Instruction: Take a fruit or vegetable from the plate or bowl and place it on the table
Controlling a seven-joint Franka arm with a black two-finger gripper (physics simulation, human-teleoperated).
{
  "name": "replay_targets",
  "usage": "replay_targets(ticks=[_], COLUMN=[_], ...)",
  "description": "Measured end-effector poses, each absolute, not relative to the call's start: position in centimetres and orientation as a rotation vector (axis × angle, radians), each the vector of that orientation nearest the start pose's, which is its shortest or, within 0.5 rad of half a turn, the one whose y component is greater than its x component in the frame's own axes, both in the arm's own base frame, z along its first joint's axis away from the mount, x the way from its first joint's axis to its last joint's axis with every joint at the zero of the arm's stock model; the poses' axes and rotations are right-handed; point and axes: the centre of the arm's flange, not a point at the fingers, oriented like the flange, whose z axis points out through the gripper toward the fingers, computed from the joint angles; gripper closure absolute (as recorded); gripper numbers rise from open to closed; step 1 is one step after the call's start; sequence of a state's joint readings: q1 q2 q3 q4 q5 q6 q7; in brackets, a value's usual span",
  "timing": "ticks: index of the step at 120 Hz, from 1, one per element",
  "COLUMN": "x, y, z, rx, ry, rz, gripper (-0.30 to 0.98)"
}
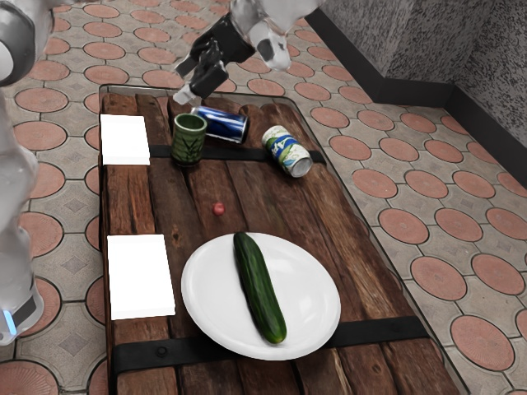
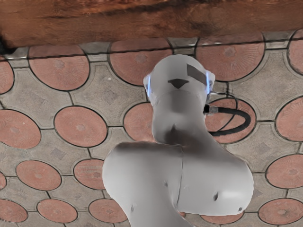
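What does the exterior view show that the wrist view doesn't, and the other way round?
Exterior view: cucumber, plate, green cup, blue can, patterned can, small red thing, two white sheets, grey wall and the open claw.
Wrist view: a black cable looping out beside the arm.
Both: the arm, the tiled floor and the wooden table.

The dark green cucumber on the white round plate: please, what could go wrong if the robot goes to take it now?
The black two-finger tool is near the upright green patterned cup and the blue metal can lying behind it; a low path might tip the cup or roll the can. The long, rounded cucumber could turn or slip on the smooth plate if it is gripped badly.
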State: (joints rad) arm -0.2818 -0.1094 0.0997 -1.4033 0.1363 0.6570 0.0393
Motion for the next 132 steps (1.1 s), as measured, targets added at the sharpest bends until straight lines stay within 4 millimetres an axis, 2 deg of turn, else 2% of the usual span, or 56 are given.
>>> replay_targets(ticks=[5,15,24,36,44,50,60,65,68,70,73,76,80,91,95,98,103,107,114,120,132], x=[41.7,44.1,45.7,47.1,47.6,47.9,49.9,51.6,52.3,52.8,53.7,54.5,54.6,51.3,49.9,48.7,46.6,45.0,43.4,43.5,45.5], y=[-7.5,-9.9,-11.0,-11.8,-14.5,-17.2,-22.5,-25.5,-26.5,-26.5,-25.5,-23.4,-19.6,-9.7,-7.7,-8.6,-12.4,-14.7,-16.7,-17.2,-19.3], z=[67.5,65.5,65.1,65.7,66.7,66.4,63.3,59.4,57.5,56.5,55.6,54.7,54.1,52.8,52.5,52.8,53.3,53.3,53.0,52.7,52.1], rx=[-2.830,-2.841,-2.864,-2.896,-2.903,-2.873,-2.702,-2.620,-2.585,-2.571,-2.575,-2.595,-2.631,-2.749,-2.777,-2.746,-2.640,-2.562,-2.470,-2.425,-2.327], ry=[0.313,0.466,0.606,0.762,0.951,1.119,1.448,1.595,1.666,1.698,1.728,1.735,1.732,1.728,1.746,1.818,1.990,2.101,2.226,2.281,2.367], rz=[0.803,0.546,0.370,0.193,0.089,0.048,0.016,0.070,0.100,0.116,0.144,0.174,0.207,0.259,0.244,0.223,0.193,0.173,0.146,0.124,0.083], gripper=[0.00,0.00,0.00,0.00,0.00,0.00,0.00,0.00,0.00,0.00,0.00,0.00,0.00,0.00,0.00,0.00,0.00,0.00,0.00,0.00,0.00])
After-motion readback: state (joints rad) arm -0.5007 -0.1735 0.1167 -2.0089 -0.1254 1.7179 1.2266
